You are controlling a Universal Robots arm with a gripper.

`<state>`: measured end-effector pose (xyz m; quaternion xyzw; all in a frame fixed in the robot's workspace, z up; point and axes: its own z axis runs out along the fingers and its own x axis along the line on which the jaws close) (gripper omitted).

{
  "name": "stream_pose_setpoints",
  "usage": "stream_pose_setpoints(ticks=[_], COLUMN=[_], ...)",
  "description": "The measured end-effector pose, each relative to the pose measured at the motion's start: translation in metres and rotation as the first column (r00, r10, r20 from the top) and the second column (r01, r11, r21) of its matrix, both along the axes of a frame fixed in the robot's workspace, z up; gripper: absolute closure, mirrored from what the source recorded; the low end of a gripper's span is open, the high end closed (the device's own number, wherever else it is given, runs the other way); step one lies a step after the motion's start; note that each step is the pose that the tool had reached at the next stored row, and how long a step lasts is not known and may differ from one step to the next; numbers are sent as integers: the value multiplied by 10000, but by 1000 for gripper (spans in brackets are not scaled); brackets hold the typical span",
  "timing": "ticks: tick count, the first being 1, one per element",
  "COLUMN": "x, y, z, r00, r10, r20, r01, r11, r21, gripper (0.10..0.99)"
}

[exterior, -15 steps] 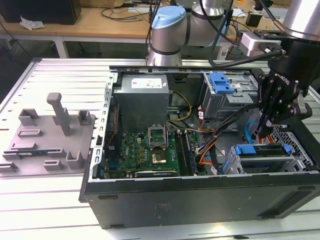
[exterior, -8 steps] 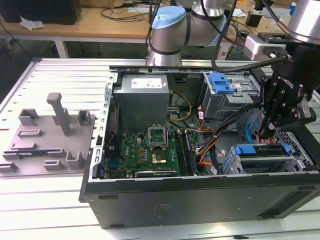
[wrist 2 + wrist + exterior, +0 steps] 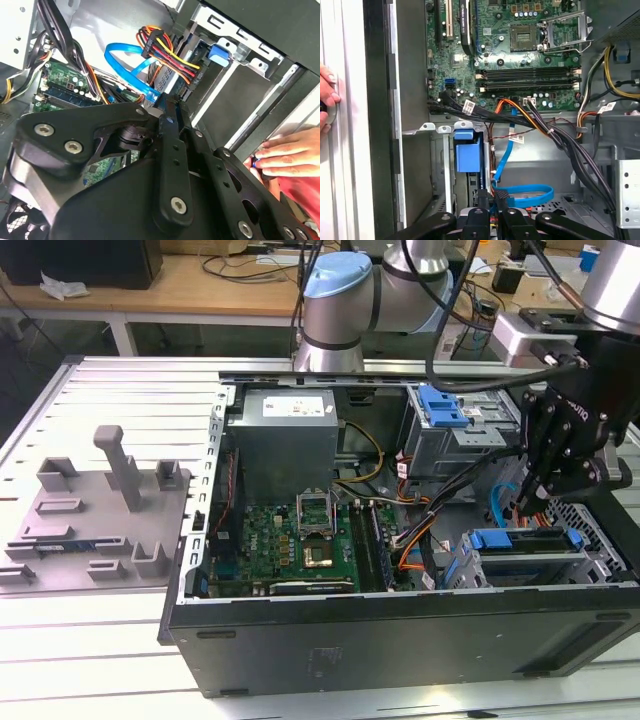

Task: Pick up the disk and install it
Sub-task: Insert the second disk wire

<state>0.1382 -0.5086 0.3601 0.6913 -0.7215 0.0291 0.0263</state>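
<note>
Inside the open computer case [image 3: 400, 630], your gripper [image 3: 527, 502] hangs with its fingers [image 3: 492, 202] drawn close together and something thin between them. Just below and in front of it, the disk [image 3: 525, 555] sits in the drive cage, its blue carrier [image 3: 468, 152] showing. A person's hand [image 3: 287, 157] rests at the table edge nearby.

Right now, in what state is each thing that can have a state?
Computer case: side panel off, inside exposed.
CPU socket: empty, retention frame raised.
Disk: seated in the lower drive bay, blue carrier outward.
Gripper: shut on something thin, low beside the drive bay.
Hand: resting at the table's edge.
</note>
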Motion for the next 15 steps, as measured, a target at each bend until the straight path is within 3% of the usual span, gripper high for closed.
stream_pose_setpoints(ticks=[4, 7, 15], x=[2, 6, 7], y=[-70, -139, -152], z=[-4, -12, -14], r00=[10000, 10000, 10000], r10=[21, 43, 60], r20=[0, 1, 1], r01=[-21, -43, -60], r11=[9999, 9994, 9993], r21=[145, 344, 358], gripper=[925, 925, 925])
